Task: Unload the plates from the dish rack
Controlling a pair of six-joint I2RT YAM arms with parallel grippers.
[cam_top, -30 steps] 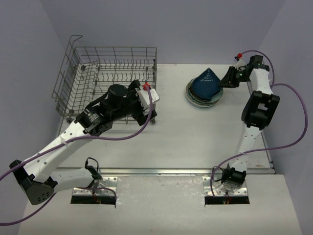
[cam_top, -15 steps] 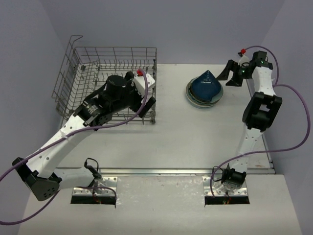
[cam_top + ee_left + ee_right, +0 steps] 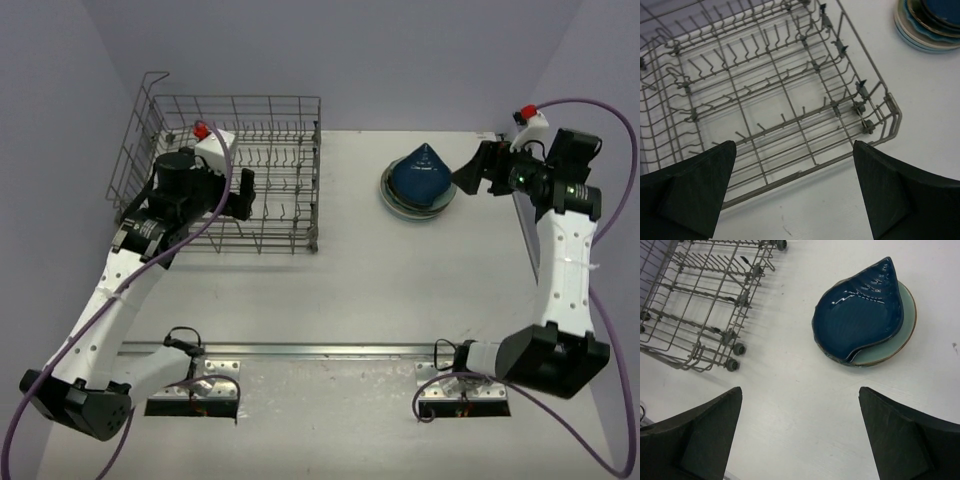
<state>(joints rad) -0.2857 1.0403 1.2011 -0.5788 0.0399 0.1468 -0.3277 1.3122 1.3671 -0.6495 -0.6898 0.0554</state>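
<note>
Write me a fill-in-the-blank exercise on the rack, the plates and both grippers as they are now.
1. The dish rack holds ____ plates.
2. The plates sit in a single ____ on the table, to the right of the rack.
3. The top plate is dark ____.
4. The left gripper, above the rack, and the right gripper both have their jaws ____.

Missing words: no; stack; blue; open.

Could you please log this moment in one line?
dish rack empty | plates stacked aside | left end effector open | right end effector open
</note>
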